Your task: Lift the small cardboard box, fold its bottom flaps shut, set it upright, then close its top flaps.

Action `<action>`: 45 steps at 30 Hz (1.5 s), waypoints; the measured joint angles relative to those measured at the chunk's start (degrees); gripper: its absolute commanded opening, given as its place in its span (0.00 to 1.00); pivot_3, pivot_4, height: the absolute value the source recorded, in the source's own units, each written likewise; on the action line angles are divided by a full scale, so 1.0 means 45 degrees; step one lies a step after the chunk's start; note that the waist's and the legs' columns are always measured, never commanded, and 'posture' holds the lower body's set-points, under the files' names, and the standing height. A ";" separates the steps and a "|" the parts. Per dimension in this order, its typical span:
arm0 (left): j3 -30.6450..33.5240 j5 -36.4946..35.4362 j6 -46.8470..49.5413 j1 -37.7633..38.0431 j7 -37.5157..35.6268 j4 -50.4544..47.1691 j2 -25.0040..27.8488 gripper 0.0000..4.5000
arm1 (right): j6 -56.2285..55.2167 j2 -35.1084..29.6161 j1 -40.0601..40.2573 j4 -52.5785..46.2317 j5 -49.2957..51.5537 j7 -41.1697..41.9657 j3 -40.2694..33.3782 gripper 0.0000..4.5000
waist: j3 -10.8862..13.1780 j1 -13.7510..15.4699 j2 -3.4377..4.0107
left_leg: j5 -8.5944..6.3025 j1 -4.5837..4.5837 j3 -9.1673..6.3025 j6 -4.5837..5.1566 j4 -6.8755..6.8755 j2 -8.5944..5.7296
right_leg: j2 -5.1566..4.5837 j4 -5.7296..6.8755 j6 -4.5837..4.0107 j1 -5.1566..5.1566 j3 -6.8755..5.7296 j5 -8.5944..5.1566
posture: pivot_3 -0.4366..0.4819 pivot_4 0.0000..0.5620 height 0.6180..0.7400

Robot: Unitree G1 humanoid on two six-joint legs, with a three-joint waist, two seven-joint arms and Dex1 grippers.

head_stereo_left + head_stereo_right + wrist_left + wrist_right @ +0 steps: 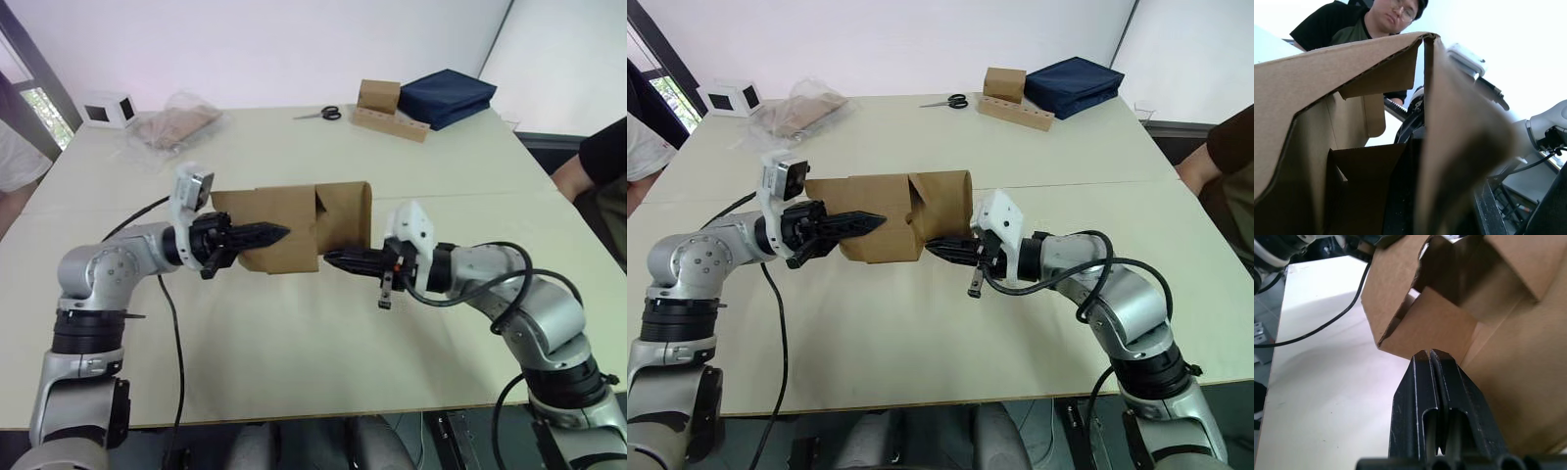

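**Box held sideways by the left gripper, flaps open**

The small plain brown corrugated cardboard box (289,230) is seen held in the air on its side above the middle of the pale table (294,343), between the two arms. It is raised clear of the tabletop. Its flaps are not folded shut: on the side facing the robot's right, one flap stands outward and curls at its top edge, and in the right wrist view an inner flap is seen angled into the opening.

The left gripper (277,233) is seen lying across the box's front face, fingers pointed toward the robot's right. The fingers look pressed together, with cardboard pinched between them; in the left wrist view the box's open interior and flaps sit right up against the camera.

The right gripper (1428,354) is closed, its two black fingers pressed together with nothing between them. Its tip is touching the lower edge of a flap at the box's right-hand end.

At the far edge of the table are seen a crumpled clear plastic bag (176,122), a white box with dark windows (108,109), black-handled scissors (321,114), a brown box with a long tan strip (389,110) and a folded dark blue cloth case (447,96). A person in a black top (1383,29) is seen beyond the box in the left wrist view.
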 measured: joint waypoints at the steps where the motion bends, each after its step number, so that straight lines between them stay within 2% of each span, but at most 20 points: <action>1: 0.0000 0.0001 -0.0054 0.0000 0.0000 0.0000 0.0000 0.01 | 0.0117 -0.0200 0.0010 -0.0098 0.0210 0.0051 -0.0170 0.00 | 0.0000 0.0004 0.0000 | 0.0000 0.0000 0.0000 0.0000 0.0000 0.0000 | -0.0002 -0.0001 0.0000 0.0000 0.0000 0.0000 | 0.48 0.27 1.00; 7: 0.0013 -0.0005 -0.0104 0.0018 0.0002 -0.0005 0.0019 0.01 | 0.0652 -0.0935 0.0016 -0.0214 0.1067 0.0308 -0.1140 0.00 | 0.0000 0.0012 0.0000 | 0.0000 0.0000 0.0002 0.0000 0.0000 0.0000 | -0.0002 -0.0003 0.0000 0.0003 0.0001 0.0000 | 0.48 0.27 1.00; 12: 0.0066 -0.0012 -0.0081 0.0076 -0.0002 -0.0014 0.0247 0.01 | 0.1579 -0.2027 -0.0112 0.0449 0.2801 0.0887 -0.3041 0.00 | 0.0000 0.0028 -0.0001 | -0.0001 0.0000 0.0003 0.0001 0.0001 -0.0001 | -0.0003 -0.0006 0.0000 0.0008 0.0000 0.0000 | 0.48 0.27 1.00; 13: 0.0112 -0.0024 -0.0070 0.0078 -0.0007 -0.0016 0.0256 0.00 | 0.1633 -0.2260 -0.0216 0.0916 0.2959 0.1049 -0.3377 0.12 | 0.0000 0.0031 -0.0001 | -0.0001 0.0000 0.0004 0.0001 0.0001 -0.0001 | -0.0003 -0.0005 0.0000 0.0008 0.0000 0.0000 | 0.48 0.27 1.00; 17: 0.0127 -0.0151 0.0089 0.0077 -0.0035 -0.0083 0.0265 0.00 | 0.1629 -0.2550 -0.0500 0.2329 0.3061 0.1647 -0.3796 0.42 | 0.0000 0.0012 0.0000 | -0.0002 0.0002 0.0005 0.0004 -0.0001 0.0001 | 0.0002 -0.0006 0.0000 0.0006 0.0000 0.0000 | 0.48 0.27 1.00; 20: 0.0126 -0.0364 0.0249 0.0076 -0.0085 -0.0400 0.0270 0.00 | 0.1766 -0.2570 -0.0853 0.3439 0.3302 0.2248 -0.3793 0.72 | 0.0000 -0.0012 0.0000 | -0.0003 0.0001 0.0011 0.0005 -0.0001 0.0001 | 0.0000 -0.0007 0.0000 0.0006 0.0003 0.0000 | 0.48 0.27 1.00; 21: 0.0125 -0.0466 0.0379 0.0078 -0.0107 -0.0504 0.0271 0.00 | 0.1866 -0.2599 -0.1016 0.3888 0.3403 0.2555 -0.3788 0.77 | 0.0000 -0.0007 0.0000 | -0.0003 0.0001 0.0010 0.0005 -0.0001 0.0001 | 0.0000 -0.0007 0.0000 0.0006 0.0002 0.0000 | 0.48 0.27 1.00; 28: 0.0124 -0.0884 0.0906 0.0092 -0.0216 -0.1018 0.0371 0.00 | 0.2496 -0.2445 -0.1198 0.5443 0.3762 0.3947 -0.3221 0.77 | 0.0000 -0.0002 0.0000 | -0.0003 0.0001 0.0009 0.0004 0.0001 0.0001 | -0.0002 -0.0006 0.0000 0.0006 0.0002 0.0000 | 0.48 0.27 1.00; 34: 0.0123 -0.1147 0.1072 0.0307 -0.0086 -0.1481 0.0355 0.00 | 0.2768 -0.1749 -0.1363 0.5797 0.3877 0.4049 -0.2912 0.77 | 0.0001 -0.0003 0.0000 | -0.0002 0.0001 0.0008 0.0003 0.0001 0.0001 | -0.0002 -0.0005 0.0000 0.0005 0.0002 0.0000 | 0.48 0.27 1.00; 37: 0.0123 -0.1234 0.1202 0.0520 0.0038 -0.1533 0.0356 0.00 | 0.2955 -0.1712 -0.1401 0.5786 0.3984 0.4044 -0.2877 0.61 | 0.0001 0.0016 0.0000 | -0.0002 0.0000 0.0008 0.0003 0.0001 0.0001 | -0.0003 -0.0007 0.0000 0.0004 0.0002 0.0000 | 0.48 0.27 1.00; 41: 0.0125 -0.1368 0.1217 0.0530 0.0086 -0.1555 0.0364 0.00 | 0.3040 -0.1687 -0.1400 0.5717 0.4116 0.4037 -0.2875 0.26 | 0.0001 0.0023 0.0000 | -0.0002 0.0000 0.0008 0.0003 0.0002 0.0000 | -0.0003 -0.0007 0.0001 0.0006 0.0002 0.0000 | 0.48 0.27 1.00; 45: 0.0125 -0.1373 0.1216 0.0531 0.0184 -0.1558 0.0365 0.00 | 0.3151 -0.1644 -0.1400 0.5545 0.4283 0.3999 -0.2876 0.26 | 0.0001 0.0006 0.0000 | -0.0002 0.0000 0.0008 0.0004 0.0002 0.0001 | -0.0001 -0.0007 0.0000 0.0005 0.0002 0.0000 | 0.48 0.27 1.00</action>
